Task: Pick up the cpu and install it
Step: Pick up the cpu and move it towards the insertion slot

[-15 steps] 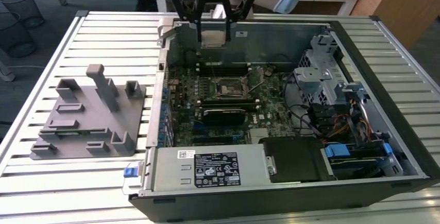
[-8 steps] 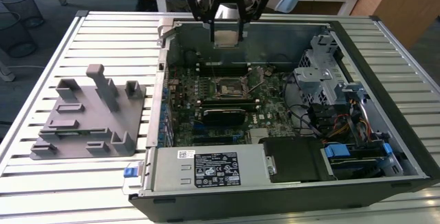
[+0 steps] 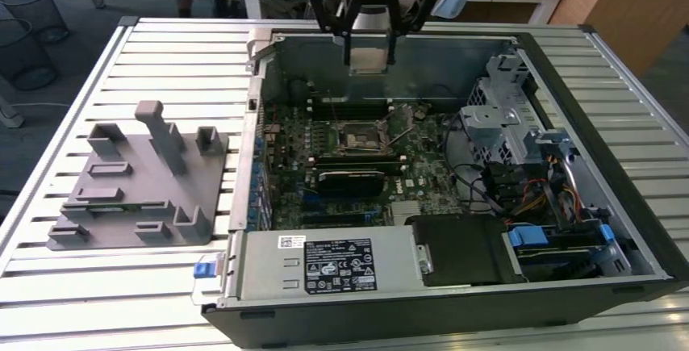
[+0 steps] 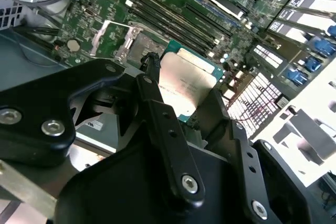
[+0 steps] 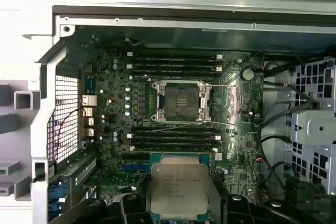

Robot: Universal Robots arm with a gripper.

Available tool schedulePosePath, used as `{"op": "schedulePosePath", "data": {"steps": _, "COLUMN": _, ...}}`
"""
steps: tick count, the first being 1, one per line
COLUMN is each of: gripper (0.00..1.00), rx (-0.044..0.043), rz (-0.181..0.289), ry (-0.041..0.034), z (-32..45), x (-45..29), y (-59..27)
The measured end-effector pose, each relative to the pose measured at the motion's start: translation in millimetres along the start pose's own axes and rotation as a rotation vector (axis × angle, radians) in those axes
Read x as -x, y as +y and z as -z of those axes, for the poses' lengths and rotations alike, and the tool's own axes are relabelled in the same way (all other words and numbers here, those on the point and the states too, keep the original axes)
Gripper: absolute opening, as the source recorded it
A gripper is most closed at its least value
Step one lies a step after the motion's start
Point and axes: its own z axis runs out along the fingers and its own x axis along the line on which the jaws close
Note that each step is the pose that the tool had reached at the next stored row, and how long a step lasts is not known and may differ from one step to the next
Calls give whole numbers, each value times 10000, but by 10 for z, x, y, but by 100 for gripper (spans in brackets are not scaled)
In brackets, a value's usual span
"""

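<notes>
I hang over a pale slatted metal table (image 3: 108,286) that carries a big black open-sided computer case (image 3: 431,319), with a grey plastic fixture of upright blocks (image 3: 140,181) beside it on the exterior view's left. Inside the case lies the green motherboard (image 5: 105,129), and near its middle sits the black square socket (image 5: 181,100) in its metal frame. The socket looks open and empty to me, with its thin lever swung loose.

My black gripper (image 3: 369,51) is up above the case's far wall in the exterior view. My fingers (image 4: 157,103) are clamped on two opposite edges of the cpu (image 4: 186,82), a small flat square chip with a silvery-grey metal top and a greenish rim. It rides in the air with its metal top facing my wrist, clear of the board. In the first wrist view a bank of memory slots separates it from the socket.

I judge the pick done and the carry under way. Seating the chip would call for squaring its edges to the frame, centring over the opening, and lowering level and gently, since a tilted or offset drop could harm the contacts.
</notes>
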Motion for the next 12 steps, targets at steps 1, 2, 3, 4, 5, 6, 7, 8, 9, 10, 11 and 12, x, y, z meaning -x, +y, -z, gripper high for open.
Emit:
{"op": "schedulePosePath", "data": {"steps": 1, "gripper": 53, "rx": 0, "rz": 3, "ry": 0, "z": 0, "x": 14, "y": 1}}
{"op": "schedulePosePath", "data": {"steps": 2, "gripper": 53, "rx": 0, "rz": 3, "ry": 0, "z": -1, "x": 32, "y": 2}}
{"op": "schedulePosePath", "data": {"steps": 3, "gripper": 53, "rx": 1, "rz": 3, "ry": -1, "z": -2, "x": 57, "y": 2}}
{"op": "schedulePosePath", "data": {"steps": 4, "gripper": 53, "rx": 0, "rz": 4, "ry": 5, "z": -3, "x": 85, "y": 2}}
{"op": "schedulePosePath", "data": {"steps": 5, "gripper": 53, "rx": 2, "rz": 5, "ry": 8, "z": -6, "x": 99, "y": 1}}
{"op": "schedulePosePath", "data": {"steps": 6, "gripper": 53, "rx": 0, "rz": 6, "ry": 21, "z": -10, "x": 130, "y": 1}}
{"op": "schedulePosePath", "data": {"steps": 7, "gripper": 53, "rx": 0, "rz": 8, "ry": 43, "z": -13, "x": 161, "y": 1}}
{"op": "schedulePosePath", "data": {"steps": 8, "gripper": 53, "rx": 5, "rz": 8, "ry": 53, "z": -17, "x": 184, "y": 1}}
{"op": "schedulePosePath", "data": {"steps": 9, "gripper": 53, "rx": 6, "rz": 9, "ry": 63, "z": -20, "x": 211, "y": 1}}
{"op": "schedulePosePath", "data": {"steps": 10, "gripper": 53, "rx": 9, "rz": 11, "ry": 74, "z": -23, "x": 236, "y": 1}}
{"op": "schedulePosePath", "data": {"steps": 11, "gripper": 53, "rx": 9, "rz": 13, "ry": 73, "z": -24, "x": 248, "y": 0}}
{"op": "schedulePosePath", "data": {"steps": 12, "gripper": 53, "rx": 8, "rz": 13, "ry": 73, "z": -25, "x": 257, "y": 0}}
